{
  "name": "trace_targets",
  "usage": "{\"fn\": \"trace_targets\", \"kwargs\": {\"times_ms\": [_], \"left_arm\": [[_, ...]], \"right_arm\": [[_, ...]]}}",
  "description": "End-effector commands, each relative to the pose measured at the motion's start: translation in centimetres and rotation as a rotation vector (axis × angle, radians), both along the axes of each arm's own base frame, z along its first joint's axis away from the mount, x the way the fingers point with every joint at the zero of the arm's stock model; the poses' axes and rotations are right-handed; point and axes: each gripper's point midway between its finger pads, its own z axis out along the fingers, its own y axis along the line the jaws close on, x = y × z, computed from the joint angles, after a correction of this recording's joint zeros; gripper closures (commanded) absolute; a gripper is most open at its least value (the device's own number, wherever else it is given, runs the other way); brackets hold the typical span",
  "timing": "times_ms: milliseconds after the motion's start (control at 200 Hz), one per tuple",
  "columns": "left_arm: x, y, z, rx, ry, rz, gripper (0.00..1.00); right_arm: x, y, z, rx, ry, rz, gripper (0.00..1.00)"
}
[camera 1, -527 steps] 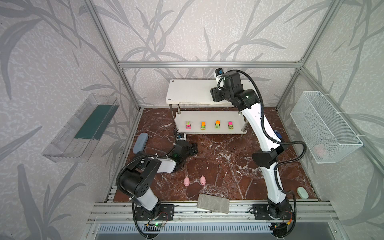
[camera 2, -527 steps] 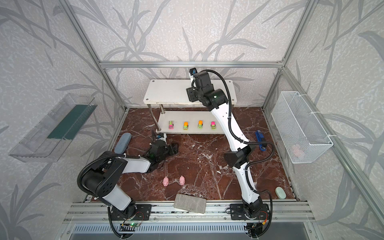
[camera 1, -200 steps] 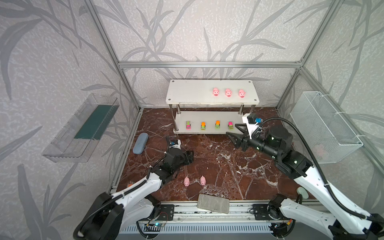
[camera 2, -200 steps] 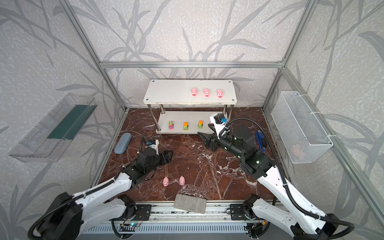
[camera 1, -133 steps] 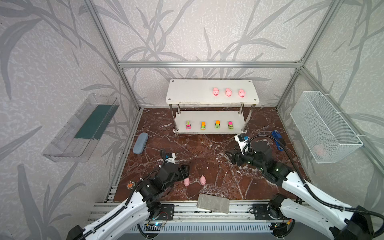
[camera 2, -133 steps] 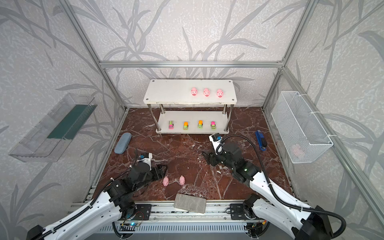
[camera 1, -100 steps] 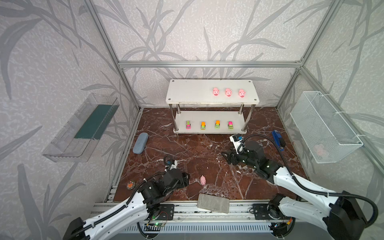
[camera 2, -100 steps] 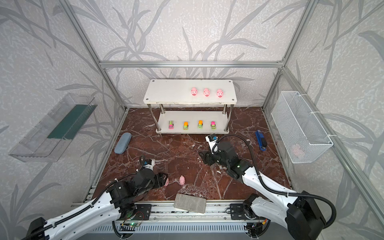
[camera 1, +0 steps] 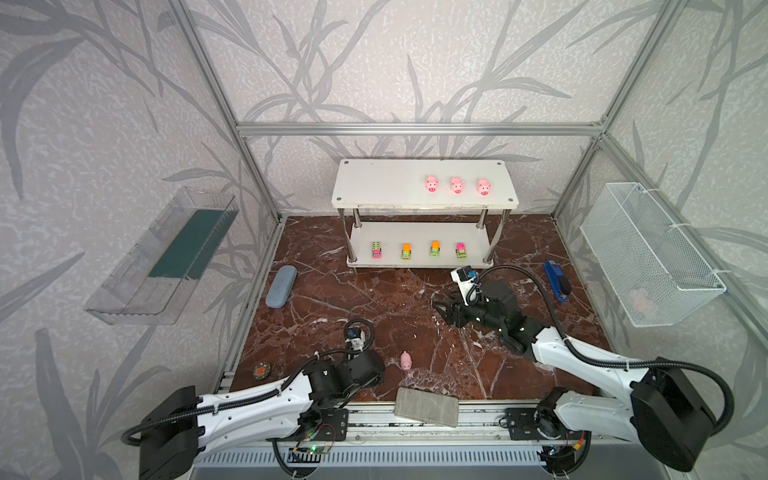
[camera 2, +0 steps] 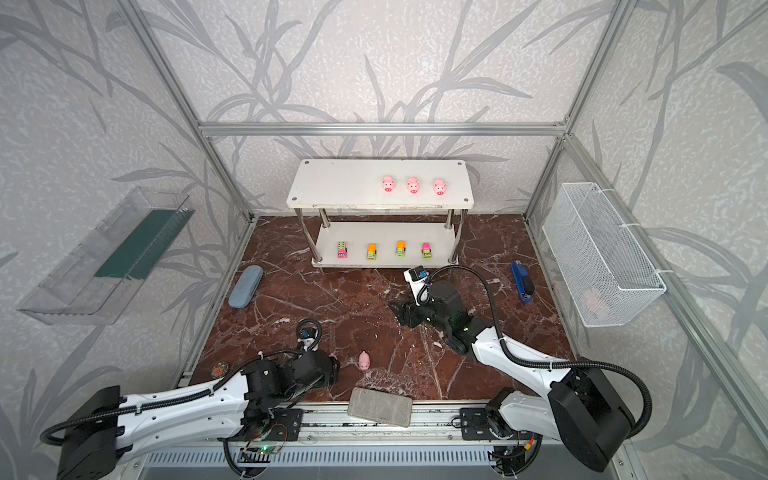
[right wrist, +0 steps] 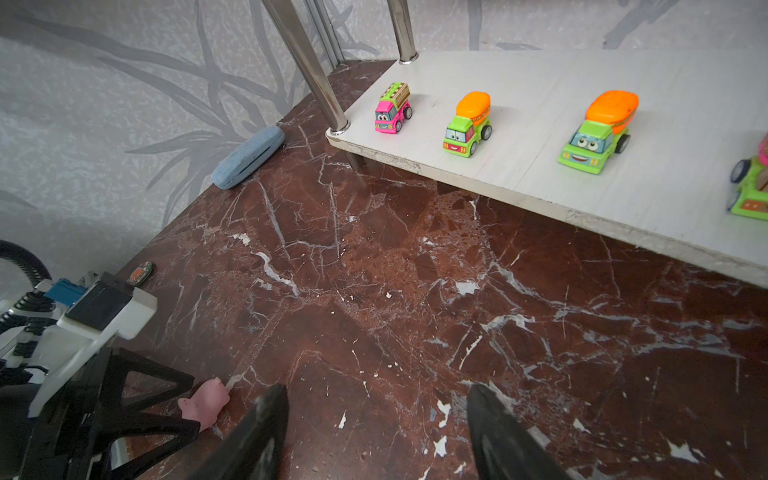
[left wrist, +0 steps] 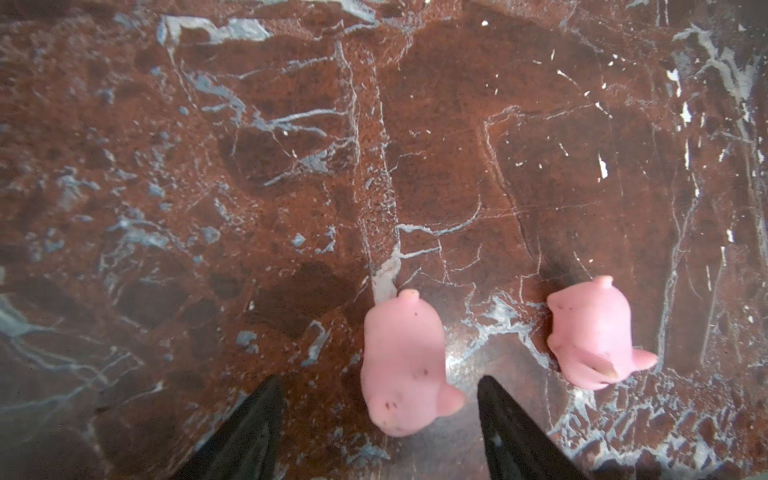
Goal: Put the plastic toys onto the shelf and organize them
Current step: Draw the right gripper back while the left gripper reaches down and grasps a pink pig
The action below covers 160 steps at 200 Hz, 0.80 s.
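Already shelved: three pigs (camera 1: 456, 185) line the top board of the shelf (camera 1: 374, 187), four trucks (camera 1: 407, 251) the lower, seemingly sorted by kind.
Left hand (left wrist: 379, 384): low over the counter (camera 1: 332, 299), fingers spread either side of a lying pig (left wrist: 409, 365) without touching it; poised to pinch, I'd judge.
Second pig (left wrist: 590, 336): just beside, outside the fingers.
Right hand (right wrist: 376, 392): spread, empty, hovering before the shelf, well apart from the left.

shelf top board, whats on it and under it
Three pink pigs line the right half of the top board. Under it, four toy trucks stand on the lower board, whose rear is in view.
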Motion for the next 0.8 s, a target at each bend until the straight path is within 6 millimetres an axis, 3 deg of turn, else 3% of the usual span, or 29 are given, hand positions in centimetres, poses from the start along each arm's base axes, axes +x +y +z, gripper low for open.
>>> {"fn": "trace_targets", "kwargs": {"times_ms": [0,195,475,795], "left_arm": [[0.8,0.0,0.9,0.005,-0.032,0.043,0.31],[1.0,-0.4,0.7,0.007,-0.034,0.039,0.4],[1.5,-1.8,0.4,0.042,-0.023,0.0,0.42],[1.4,-1.4,0.1,0.069,-0.01,0.011,0.54]], "right_arm": [[0.1,0.3,-0.2,0.014,-0.004,0.006,0.31],[0.3,0.4,-1.1,0.015,0.025,0.01,0.32],[0.5,0.4,-1.8,0.023,0.053,0.01,0.32],[0.7,0.2,-2.5,0.021,0.073,0.005,0.32]]}}
